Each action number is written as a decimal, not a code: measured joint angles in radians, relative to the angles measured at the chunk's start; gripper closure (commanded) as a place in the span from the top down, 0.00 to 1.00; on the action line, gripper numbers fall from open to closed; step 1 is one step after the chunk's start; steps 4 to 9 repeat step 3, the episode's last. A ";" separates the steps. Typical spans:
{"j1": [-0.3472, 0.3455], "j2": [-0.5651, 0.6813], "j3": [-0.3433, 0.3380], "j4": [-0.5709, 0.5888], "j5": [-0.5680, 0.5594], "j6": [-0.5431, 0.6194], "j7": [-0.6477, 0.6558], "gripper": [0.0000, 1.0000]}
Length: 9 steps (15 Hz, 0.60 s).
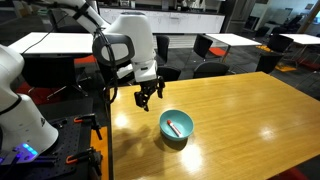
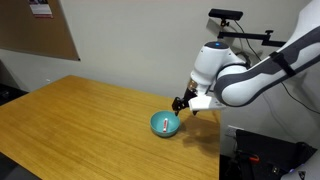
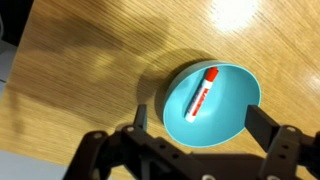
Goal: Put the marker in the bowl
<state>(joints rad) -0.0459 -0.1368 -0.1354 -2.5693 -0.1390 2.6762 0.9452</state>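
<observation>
While the gripper [image 1: 148,97] hangs open-jawed and empty, a careless swing could tip the bowl [image 3: 238,95]. Its marker [image 3: 201,90] would spill.

Open tabletop [image 1: 250,110] surrounds the bowl [image 1: 176,126] on every side; near its rim only the gripper [image 1: 148,98] hangs; chairs [image 1: 205,45] stand well back
</observation>
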 measured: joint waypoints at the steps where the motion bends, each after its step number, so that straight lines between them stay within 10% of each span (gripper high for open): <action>1: -0.003 -0.019 0.006 -0.017 0.002 0.000 -0.016 1.00; 9: -0.008 -0.042 0.012 -0.036 0.002 0.000 -0.021 1.00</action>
